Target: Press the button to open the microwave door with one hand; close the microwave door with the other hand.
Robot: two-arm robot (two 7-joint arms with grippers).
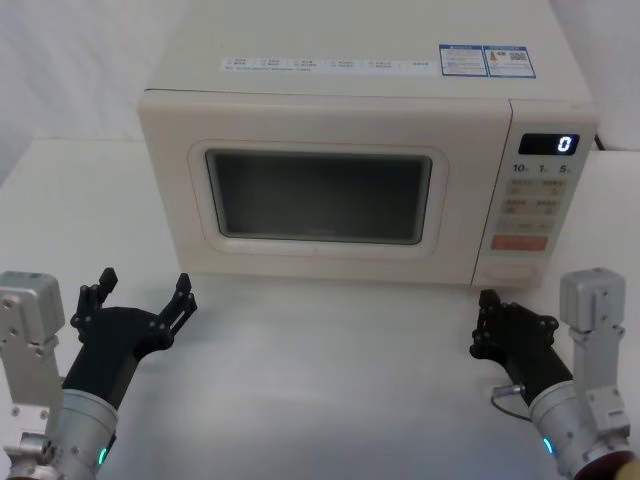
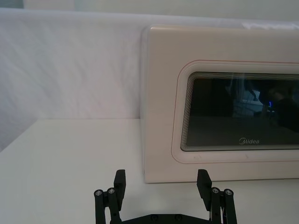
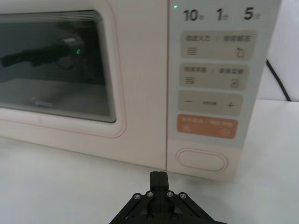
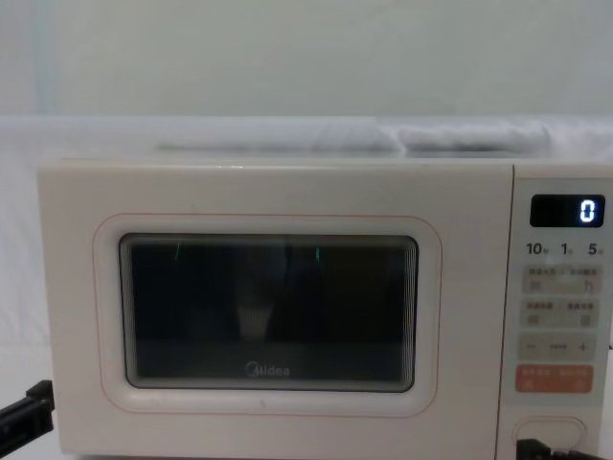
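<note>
Nearest to me, my right claw (image 1: 487, 322) hovers low over the white table (image 1: 320, 380) with its black fingers pressed together, clenched on nothing and touching nothing. Just ahead of its tips, close but apart, sits the button (image 3: 201, 159): a wide pill-shaped cream pad with a raised rim, plain-faced, at the foot of the narrow control panel (image 3: 212, 88). Directly above the button is an orange rectangular key (image 3: 207, 127), then rows of small beige keys, and at the top a dark display (image 1: 548, 144) reading 0. My left claw (image 1: 142, 296) rests well apart from the right one, spread wide, its two black finger sets (image 2: 120, 183) parted and empty, pointing at the lower left corner of the microwave (image 1: 370, 170). Ahead of that claw, near but not touched, stands the microwave door (image 4: 273, 307): a broad, smooth cream panel, shut flush against the body, with a dark glossy rounded-rectangle window, a thin pink outline around it and a grey Midea logo (image 4: 268, 369) beneath the glass.
</note>
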